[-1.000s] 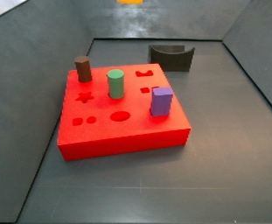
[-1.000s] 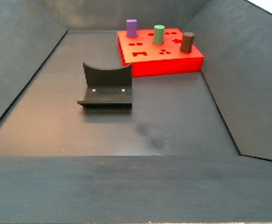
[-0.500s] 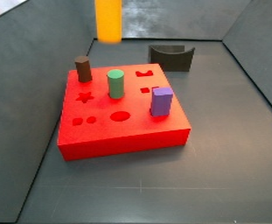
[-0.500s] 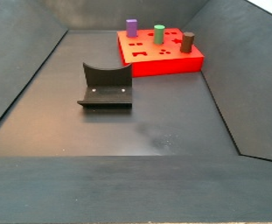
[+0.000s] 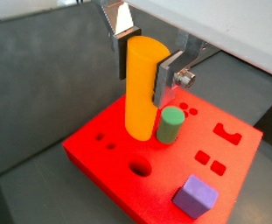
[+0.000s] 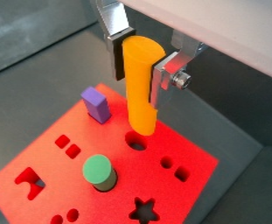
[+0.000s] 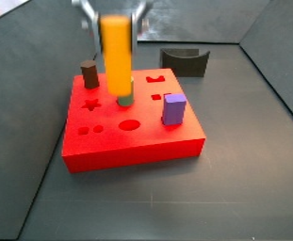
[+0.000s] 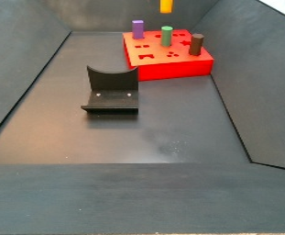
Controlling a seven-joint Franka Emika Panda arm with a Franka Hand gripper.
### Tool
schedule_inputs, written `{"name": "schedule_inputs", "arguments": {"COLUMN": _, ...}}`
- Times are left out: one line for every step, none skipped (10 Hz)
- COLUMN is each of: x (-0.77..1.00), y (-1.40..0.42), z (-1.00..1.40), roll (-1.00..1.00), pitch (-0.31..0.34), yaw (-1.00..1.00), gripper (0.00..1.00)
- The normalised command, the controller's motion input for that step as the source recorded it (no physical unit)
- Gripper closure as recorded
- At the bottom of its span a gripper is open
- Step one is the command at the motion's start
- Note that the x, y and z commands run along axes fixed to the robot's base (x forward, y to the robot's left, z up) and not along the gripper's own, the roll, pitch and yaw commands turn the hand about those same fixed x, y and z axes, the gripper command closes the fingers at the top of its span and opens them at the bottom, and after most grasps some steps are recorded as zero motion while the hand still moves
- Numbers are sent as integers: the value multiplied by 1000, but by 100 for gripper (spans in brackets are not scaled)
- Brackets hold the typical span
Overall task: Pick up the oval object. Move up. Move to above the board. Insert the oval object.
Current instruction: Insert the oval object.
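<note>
On the dark grey tabletop point(image 8: 169, 138) sits the big flat square red board point(image 7: 142, 141) with shaped holes cut in its top, and the whole point of the pose right now is lining stuff up over it. Off to the side there's a dark L-shaped fixture point(image 8: 110, 92), well apart from the action. Over the board, the gripper point(image 5: 146, 54) hangs with its jaws closed snug on the upper part of the slim orange-yellow oval peg point(image 5: 141, 87), one silver plate on each side, so the peg points straight down and stays upright for insertion. In a wrist view the peg's lower end point(image 6: 142, 122) looks to hover just above a dark hole point(image 6: 137, 140), not in it yet, I'd say. The green cylinder point(image 5: 170, 125) stands in the board just beside the peg, then the brown cylinder point(image 7: 89, 73) and the small purple block point(image 7: 174, 108) further off.
</note>
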Motion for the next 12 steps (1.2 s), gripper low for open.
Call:
{"name": "schedule_inputs", "arguments": {"x": 0, "y": -106, "z": -654, "roll": 137, "pitch": -269, "yaw": 0, "gripper": 100}}
{"name": "schedule_inputs", "arguments": {"x": 0, "y": -51, "z": -591, "roll": 59, "pitch": -314, "yaw": -29, "gripper": 100}}
{"name": "schedule_inputs", "arguments": {"x": 0, "y": 14, "z": -649, "roll": 4, "pitch": -200, "yaw": 0, "gripper": 100}}
{"name": "schedule_inputs", "arguments": {"x": 0, "y": 171, "z": -494, "roll": -29, "pitch": -104, "yaw": 11, "gripper": 100}}
{"name": "schedule_inputs", "arguments": {"x": 0, "y": 209, "z": -371, "roll": -149, "pitch": -146, "yaw": 11, "gripper": 100}}
{"name": "schedule_inputs", "arguments": {"x": 0, "y": 177, "z": -317, "roll": -191, "pitch": -157, "yaw": 0, "gripper": 100}}
{"name": "schedule_inputs", "arguments": {"x": 29, "y": 63, "z": -226, "roll": -181, "pitch": -126, "yaw": 0, "gripper": 100}}
{"name": "schedule_inputs", "arguments": {"x": 69, "y": 0, "z": -146, "roll": -166, "pitch": -94, "yaw": 0, "gripper": 100}}
{"name": "schedule_inputs", "arguments": {"x": 97, "y": 0, "z": -51, "roll": -146, "pitch": -71, "yaw": 0, "gripper": 100}}
{"name": "schedule_inputs", "arguments": {"x": 111, "y": -29, "z": 0, "roll": -113, "pitch": -47, "yaw": 0, "gripper": 100}}
{"name": "schedule_inputs", "arguments": {"x": 51, "y": 0, "z": -63, "roll": -16, "pitch": 0, "yaw": 0, "gripper": 100}}
{"name": "schedule_inputs", "arguments": {"x": 89, "y": 0, "z": -97, "roll": 0, "pitch": 0, "yaw": 0, "gripper": 100}}
